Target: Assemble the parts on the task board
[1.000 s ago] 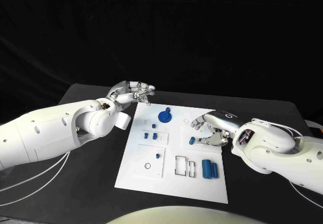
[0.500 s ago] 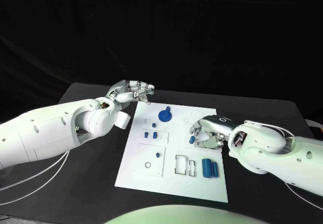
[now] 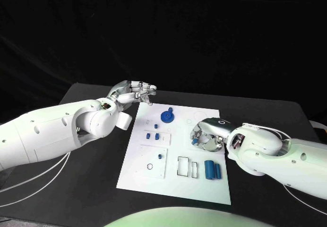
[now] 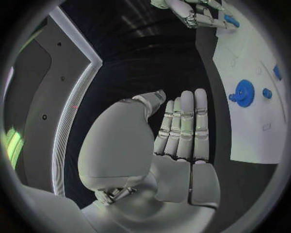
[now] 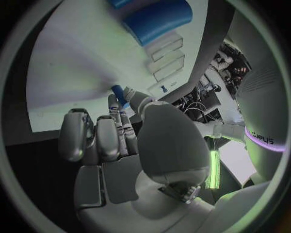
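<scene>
The right hand [image 3: 208, 135] was down over the right side of the board [image 3: 174, 187], fingers curled in around a small blue part [image 3: 195, 141]. From the right wrist camera that part [image 5: 119, 95] showed pinched at the fingertips [image 5: 113, 104], just above the white plate. So the right hand had hold of it.

The left hand [image 3: 135, 91] hung off the board's far left corner, above the black table [image 3: 81, 94]. Its fingers looked loosely bent in the head view; from its own wrist camera the fingers [image 4: 185, 124] lay straight and side by side with the thumb alongside, and nothing was in them.

On the board, the big blue disc [image 3: 167, 116] sat near the far edge, with a small round part [image 3: 157, 126] just beside it toward the robot. Two little blue pieces [image 3: 152, 137] stood close together further down the left half. A tiny blue piece [image 3: 160, 157] lay in the square panel below them, near a small ring outline [image 3: 149, 168].

Toward the near right, two blue cylinders [image 3: 212, 170] lay side by side, touching or nearly so, just beside a pair of rectangular slots [image 3: 187, 167]. The right wrist camera caught those cylinders [image 5: 159, 18] large and close, with the slots [image 5: 167, 58] next to them.

From the left wrist camera the disc [image 4: 244, 92] was in view on the plate, and the right hand [image 4: 197, 12] showed far off with its blue part [image 4: 230, 20] at the fingertips.
</scene>
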You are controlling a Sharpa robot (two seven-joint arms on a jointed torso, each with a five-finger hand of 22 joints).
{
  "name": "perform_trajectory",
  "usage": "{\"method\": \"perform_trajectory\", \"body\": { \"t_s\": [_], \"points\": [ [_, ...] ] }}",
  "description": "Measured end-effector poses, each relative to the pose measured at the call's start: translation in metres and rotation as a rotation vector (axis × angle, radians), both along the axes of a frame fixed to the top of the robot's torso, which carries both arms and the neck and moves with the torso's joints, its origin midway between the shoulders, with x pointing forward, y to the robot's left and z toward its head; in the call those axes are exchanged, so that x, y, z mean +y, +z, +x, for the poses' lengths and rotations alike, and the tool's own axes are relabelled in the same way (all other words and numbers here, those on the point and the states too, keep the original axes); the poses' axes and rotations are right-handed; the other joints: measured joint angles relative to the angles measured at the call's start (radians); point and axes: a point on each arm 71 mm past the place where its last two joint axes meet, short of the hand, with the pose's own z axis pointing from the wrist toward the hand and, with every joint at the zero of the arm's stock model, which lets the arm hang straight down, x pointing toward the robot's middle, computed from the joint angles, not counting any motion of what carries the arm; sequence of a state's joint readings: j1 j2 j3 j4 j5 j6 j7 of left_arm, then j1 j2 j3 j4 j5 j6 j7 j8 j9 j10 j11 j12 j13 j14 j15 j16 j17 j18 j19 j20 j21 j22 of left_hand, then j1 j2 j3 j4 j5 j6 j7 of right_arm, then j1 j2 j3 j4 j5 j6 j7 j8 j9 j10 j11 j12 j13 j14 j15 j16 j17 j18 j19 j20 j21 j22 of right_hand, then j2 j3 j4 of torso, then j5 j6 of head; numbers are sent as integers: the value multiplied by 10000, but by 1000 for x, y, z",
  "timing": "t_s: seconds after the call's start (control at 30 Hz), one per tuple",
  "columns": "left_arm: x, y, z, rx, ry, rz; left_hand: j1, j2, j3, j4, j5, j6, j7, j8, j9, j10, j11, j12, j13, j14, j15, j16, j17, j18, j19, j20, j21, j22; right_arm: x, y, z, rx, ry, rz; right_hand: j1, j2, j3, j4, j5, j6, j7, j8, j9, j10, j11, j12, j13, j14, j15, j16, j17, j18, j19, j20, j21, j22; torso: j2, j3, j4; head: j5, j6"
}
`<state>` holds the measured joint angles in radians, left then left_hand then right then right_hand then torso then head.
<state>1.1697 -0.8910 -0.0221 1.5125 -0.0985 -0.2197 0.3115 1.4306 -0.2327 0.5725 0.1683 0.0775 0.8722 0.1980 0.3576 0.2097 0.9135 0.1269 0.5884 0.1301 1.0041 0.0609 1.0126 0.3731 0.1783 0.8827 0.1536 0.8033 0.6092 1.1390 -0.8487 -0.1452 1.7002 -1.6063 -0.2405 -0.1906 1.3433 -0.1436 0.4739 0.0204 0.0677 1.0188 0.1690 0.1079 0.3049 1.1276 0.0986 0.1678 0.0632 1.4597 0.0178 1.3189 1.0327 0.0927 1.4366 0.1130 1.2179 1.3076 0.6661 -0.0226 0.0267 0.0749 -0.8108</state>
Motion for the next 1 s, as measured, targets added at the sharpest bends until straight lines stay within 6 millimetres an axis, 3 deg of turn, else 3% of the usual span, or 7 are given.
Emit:
{"method": "perform_trajectory", "body": {
  "t_s": [0.1, 0.4, 0.53, 0.63, 1.0],
  "points": [
    [0, 0, 0, 2, 4, 2, 0, 0, 0, 0, 0, 0, 0, 0, 0, 0, 0, 0, 0, 0, 0, 0, 0, 0, 0, 0, 0, -8, -1, -2, 1, 6, -38, -33, -57, -57, 302, -1, -13, 73, -28, 42, -3, 149, -32, -93, -2, 7, -8, 0, 18, -159, 70, -6, 77, 0, -4, 1, -2, 1, -8],
    [1, 0, 0, 14, 14, 13, 0, 0, 0, 0, 0, 0, 0, 0, 1, 0, 0, 0, 0, 0, 0, 0, 1, 0, 0, 0, 0, -7, -1, -5, 2, -33, -81, -107, -91, -91, 900, -50, -101, 232, -87, 118, -16, 412, -72, -285, 1, 36, -36, 97, 162, -159, 136, -72, 284, -1, -4, 5, -3, 10, -34],
    [1, 0, 0, 19, 15, 16, 0, 0, 0, 0, 0, 0, 0, 0, 1, 0, 0, 0, 0, 0, 0, 0, 1, 0, 0, 0, 0, -7, -1, -5, 2, -122, -104, -53, -199, 15, 1189, -35, -122, 399, -166, 233, 4, 665, -136, -291, 20, 59, -85, 291, 473, -160, 249, -77, 703, -1, -4, 5, -3, 8, -36],
    [1, 0, 0, 23, 16, 18, 0, 0, -28, -28, 0, 0, 0, 0, 1, 0, 0, 0, 0, 0, 0, 0, 1, 0, 0, 0, 0, -7, -1, -4, 2, -242, -142, 61, -271, 34, 1379, -34, -141, 515, -207, 314, 59, 817, -207, -349, 32, 68, -146, 418, 704, -317, 264, -92, 951, -2, -6, 5, -3, 3, -36],
    [1, -1, 1, 33, 23, 26, 0, 0, -28, -28, 0, 0, 0, 0, 2, 0, 0, 0, 1, 0, 0, 0, 1, 0, 0, 0, 0, -16, -5, 8, 0, -756, -333, 662, -394, 159, 1501, 2, -193, 585, -246, 415, 68, 960, -241, -445, 44, 68, -146, 521, 908, -316, 263, -92, 1153, -2, -20, -2, -3, -16, -6]
  ]
}}
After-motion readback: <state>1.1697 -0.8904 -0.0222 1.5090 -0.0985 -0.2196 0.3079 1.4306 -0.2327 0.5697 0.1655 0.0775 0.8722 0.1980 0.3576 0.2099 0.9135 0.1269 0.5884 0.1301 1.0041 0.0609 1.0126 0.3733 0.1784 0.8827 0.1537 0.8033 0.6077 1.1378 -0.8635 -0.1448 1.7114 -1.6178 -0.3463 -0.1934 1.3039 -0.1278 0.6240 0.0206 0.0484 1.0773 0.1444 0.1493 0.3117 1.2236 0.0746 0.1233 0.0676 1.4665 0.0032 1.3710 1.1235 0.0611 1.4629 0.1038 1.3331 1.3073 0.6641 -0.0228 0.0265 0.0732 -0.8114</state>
